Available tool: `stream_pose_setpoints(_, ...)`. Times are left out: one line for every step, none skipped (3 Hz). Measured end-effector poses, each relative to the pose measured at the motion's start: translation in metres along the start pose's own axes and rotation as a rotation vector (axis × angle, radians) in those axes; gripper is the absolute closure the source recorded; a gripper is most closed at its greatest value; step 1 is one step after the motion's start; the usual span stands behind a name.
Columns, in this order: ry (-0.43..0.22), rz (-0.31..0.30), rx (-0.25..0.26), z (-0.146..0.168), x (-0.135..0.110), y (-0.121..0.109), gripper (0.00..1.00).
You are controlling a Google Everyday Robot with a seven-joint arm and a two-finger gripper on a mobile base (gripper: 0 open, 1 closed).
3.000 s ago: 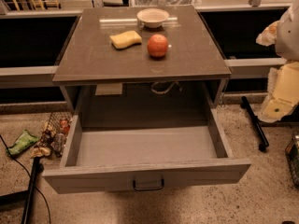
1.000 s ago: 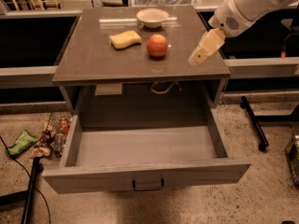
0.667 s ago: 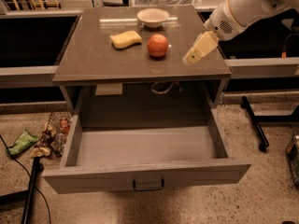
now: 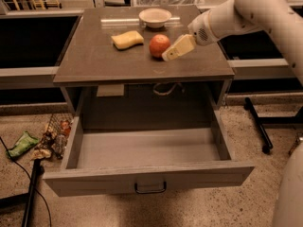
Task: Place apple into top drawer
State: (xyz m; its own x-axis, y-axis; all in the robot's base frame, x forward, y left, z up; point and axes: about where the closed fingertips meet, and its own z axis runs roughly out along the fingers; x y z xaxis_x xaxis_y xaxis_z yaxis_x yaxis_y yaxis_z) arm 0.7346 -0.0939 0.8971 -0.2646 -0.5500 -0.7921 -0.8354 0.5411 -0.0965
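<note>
The orange-red apple (image 4: 159,45) sits on the grey cabinet top (image 4: 94,56), right of centre. My gripper (image 4: 169,54) comes in from the right on the white arm and its pale tip is right beside the apple's right side, just above the top. The top drawer (image 4: 142,150) is pulled wide open below, its inside bare, with a dark pull handle (image 4: 150,188) at the centre of its front panel.
A yellow sponge (image 4: 127,39) lies left of the apple and a pale bowl (image 4: 155,17) stands behind it. Litter lies on the floor at the left (image 4: 52,136). A dark stand leg (image 4: 258,124) is on the right. My white arm (image 4: 265,13) fills the right side.
My arm has swung in from the right edge of the view over the cabinet top, and the gripper has moved left to just beside the apple. The apple and drawer have not moved.
</note>
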Motion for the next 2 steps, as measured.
stream_pose_setpoints(-0.057, 0.027, 0.022, 0.031, -0.010, -0.006, 0.00)
stream_pose_setpoints(-0.105, 0.067, 0.038, 0.053, -0.013, -0.010, 0.00)
